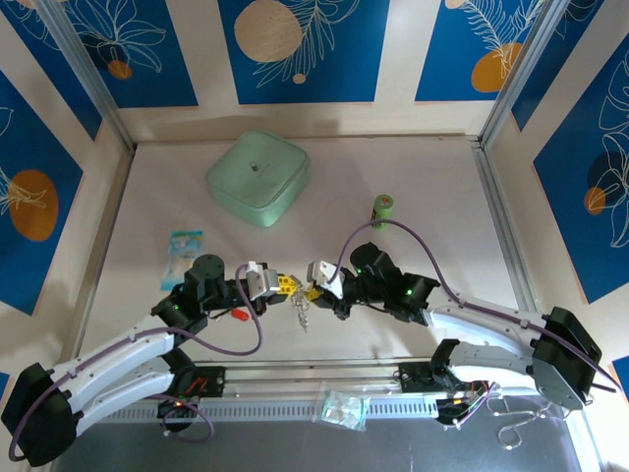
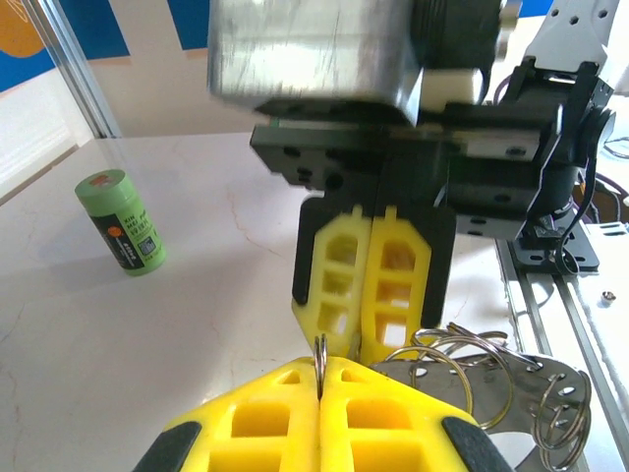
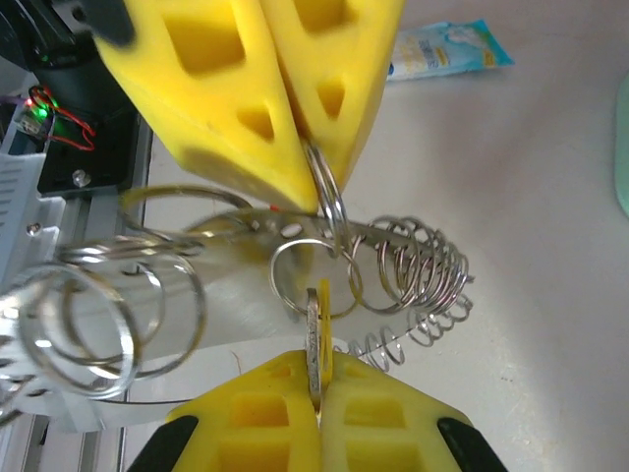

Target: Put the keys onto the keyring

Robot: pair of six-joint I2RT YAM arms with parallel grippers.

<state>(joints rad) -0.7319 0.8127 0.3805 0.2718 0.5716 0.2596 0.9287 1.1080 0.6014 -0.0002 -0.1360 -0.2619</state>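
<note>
Right wrist cam: right gripper and left gripper both pinched tight on the silver split-ring keyring, bunched with coil springs.

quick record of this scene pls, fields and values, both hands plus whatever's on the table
left hand: shut, pinching a thin ring of the ring bunch
right hand: shut on another ring of the same bunch, tip to tip with the left hand
ring bunch: metal split rings and wire coils, between the two hands
green cylinder: upright, beyond the right arm
pale green lid: far centre of the table
blue packet: flat, far side of the left arm
</note>
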